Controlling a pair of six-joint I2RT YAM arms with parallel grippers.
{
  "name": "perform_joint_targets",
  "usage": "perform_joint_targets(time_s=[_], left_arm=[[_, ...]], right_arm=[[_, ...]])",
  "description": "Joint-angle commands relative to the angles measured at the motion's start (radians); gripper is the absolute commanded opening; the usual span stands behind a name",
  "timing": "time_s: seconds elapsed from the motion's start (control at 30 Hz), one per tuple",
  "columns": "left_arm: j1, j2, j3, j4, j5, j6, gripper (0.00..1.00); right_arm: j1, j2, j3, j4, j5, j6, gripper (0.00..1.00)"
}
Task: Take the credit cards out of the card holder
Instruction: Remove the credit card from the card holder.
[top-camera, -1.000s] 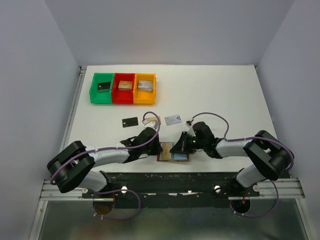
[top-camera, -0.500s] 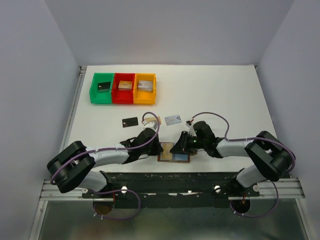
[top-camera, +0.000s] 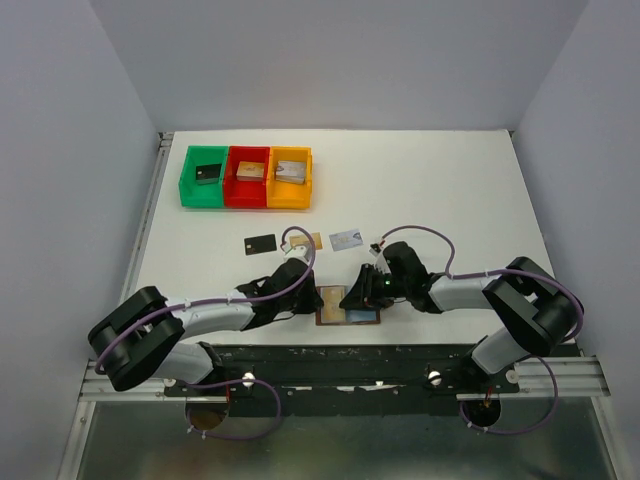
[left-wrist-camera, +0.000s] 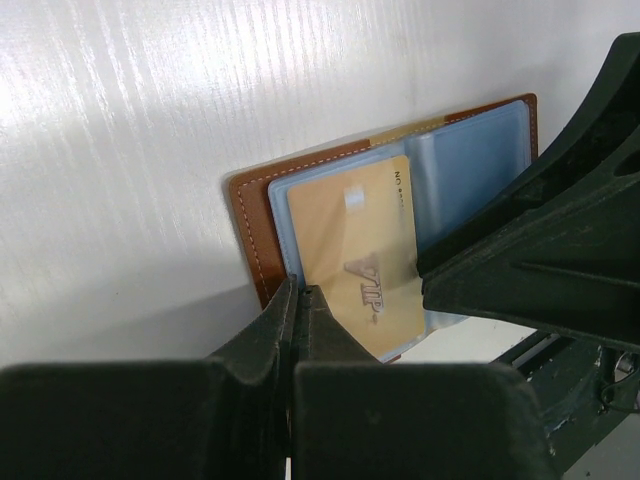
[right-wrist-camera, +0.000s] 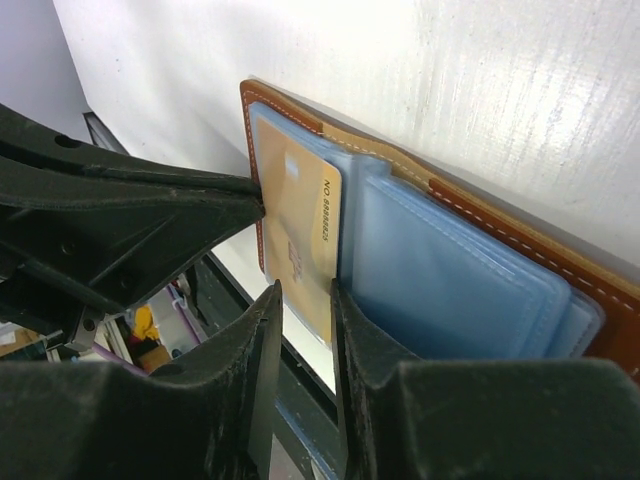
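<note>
So the holder (top-camera: 347, 303) lay open flat on the bench (top-camera: 450, 190), right at the near edge between the two arms, brown leather outside and pale blue pockets facing up. We could see a gold card (left-wrist-camera: 355, 250) sitting in the left-hand pocket, partly sticking out toward the near edge. It had "VIP" printed big across it, and along one long edge "NO" plus a number that looked like mostly 8s, can't swear to every digit.

Left pincer (left-wrist-camera: 298, 292) was pressed together, nothing between the fingers, its tip right at the holder's left edge by the blue pocket. Right pincer (right-wrist-camera: 305, 290) was spread a little, with the gold card's near end poking into the gap; we couldn't say it was actually pinching it.

Further back on the bench lay a black card (top-camera: 260, 243) and a silver card (top-camera: 346, 238), well apart from the holder. Three bins (top-camera: 247, 175) (green, red, orange) sat at the far left, each with a small block inside.
</note>
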Motion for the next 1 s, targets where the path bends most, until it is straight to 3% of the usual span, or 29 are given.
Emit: perform_joint_targets(time_s=[0.0, 0.27, 0.97], left_arm=[[-0.008, 0.005, -0.033, -0.148, -0.024, 0.015, 0.01], [-0.008, 0.047, -0.033, -0.133, -0.008, 0.012, 0.00], [-0.008, 0.106, -0.066, 0.025, 0.088, 0.006, 0.00]], right_arm=[[-0.003, 0.002, 0.019, -0.069, 0.023, -0.032, 0.34], [-0.003, 0.005, 0.018, -0.052, 0.014, -0.035, 0.36], [-0.005, 0.096, -0.030, 0.310, -0.122, 0.071, 0.35]])
